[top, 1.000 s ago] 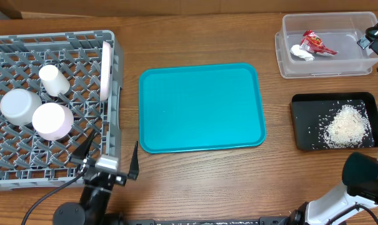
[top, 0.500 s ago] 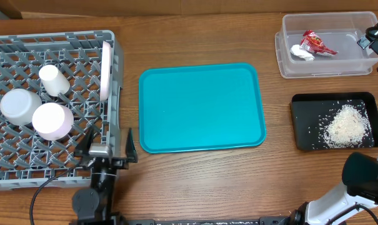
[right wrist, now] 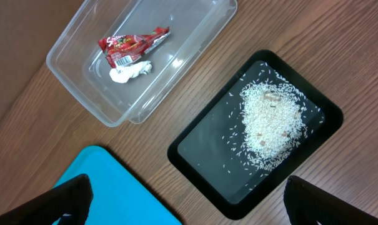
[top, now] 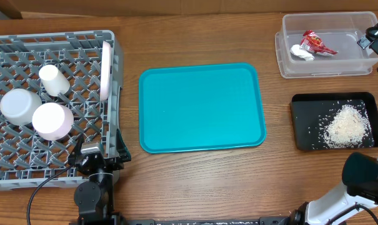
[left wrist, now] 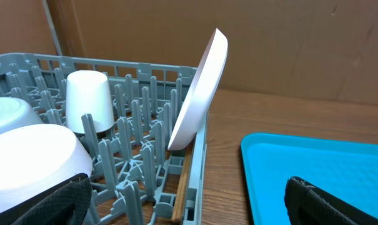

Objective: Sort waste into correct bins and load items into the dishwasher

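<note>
This looks like a robot test bench in a lab, not a real kitchen. A grey dish rack sits straight on a bare wooden table, with a teal serving tray, a clear plastic tub and a black tray laid out beside it. The left arm and right arm stand at the table's near edge, a black cable trails off the left one, and a plain brown board backs the table.
</note>
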